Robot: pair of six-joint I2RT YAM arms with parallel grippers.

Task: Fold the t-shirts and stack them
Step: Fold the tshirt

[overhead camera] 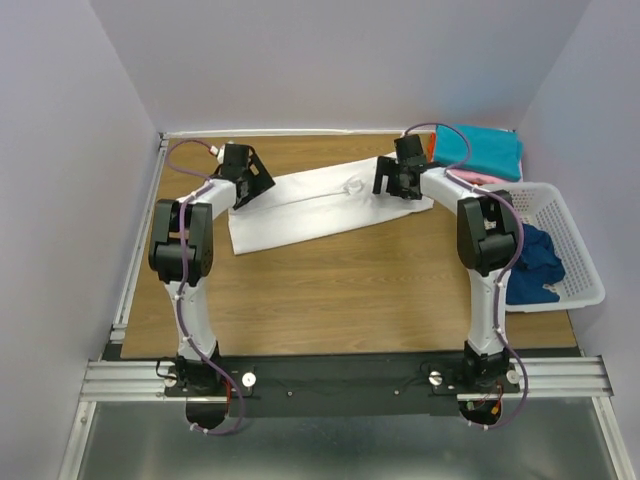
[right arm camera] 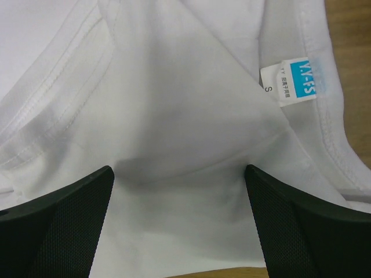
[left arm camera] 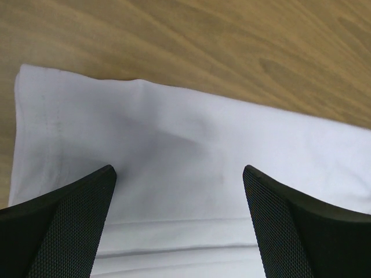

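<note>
The white t-shirt point(overhead camera: 310, 205) lies flat as a long folded band slanting across the far half of the surface point(overhead camera: 350, 300), its blue-and-white neck label point(right arm camera: 297, 81) showing inside the collar. A folded teal t-shirt point(overhead camera: 478, 150) sits in the far right corner atop a pink one point(overhead camera: 472, 177) and an orange one point(overhead camera: 431, 150). A dark blue t-shirt point(overhead camera: 535, 262) lies crumpled in the basket point(overhead camera: 578, 240)

Wood-grain table point(overhead camera: 330, 290) boxed in by plain pale lilac walls point(overhead camera: 340, 60) on its far, left and right edges, aluminium rail point(overhead camera: 340, 372) along near edge, grey panel point(overhead camera: 330, 445) below, even soft light.
</note>
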